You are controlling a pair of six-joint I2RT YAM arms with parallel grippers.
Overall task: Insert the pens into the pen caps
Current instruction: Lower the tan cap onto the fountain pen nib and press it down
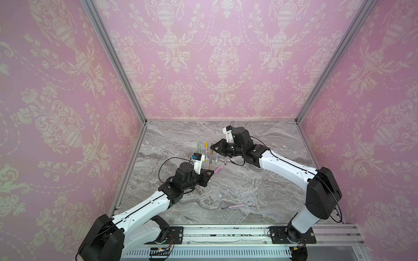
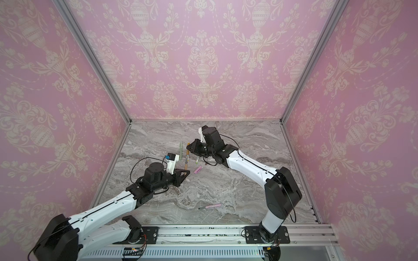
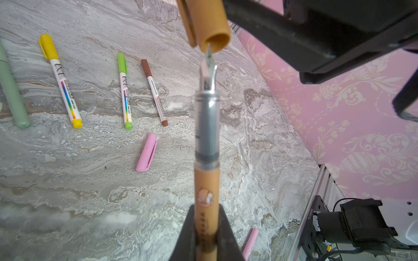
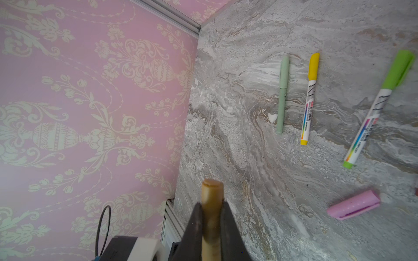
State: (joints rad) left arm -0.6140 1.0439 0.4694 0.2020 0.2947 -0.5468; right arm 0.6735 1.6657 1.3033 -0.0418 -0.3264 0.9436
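Though blurred, pen (image 3: 207,180) perhaps touching cap (image 3: 203,20).

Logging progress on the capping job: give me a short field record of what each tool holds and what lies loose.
left tool: shut on tan pen
right tool: shut on tan cap
insertion: nib at cap mouth, not seated
capped on table: sage green pen, yellow pen, lime pen, brown pen
loose: pink cap; pink pen uncapped, lying apart

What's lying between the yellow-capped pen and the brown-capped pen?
The white marker pen with a lime-green cap lies between the yellow-capped white marker and the brown-capped white marker, apart from both. The left wrist view shows it.
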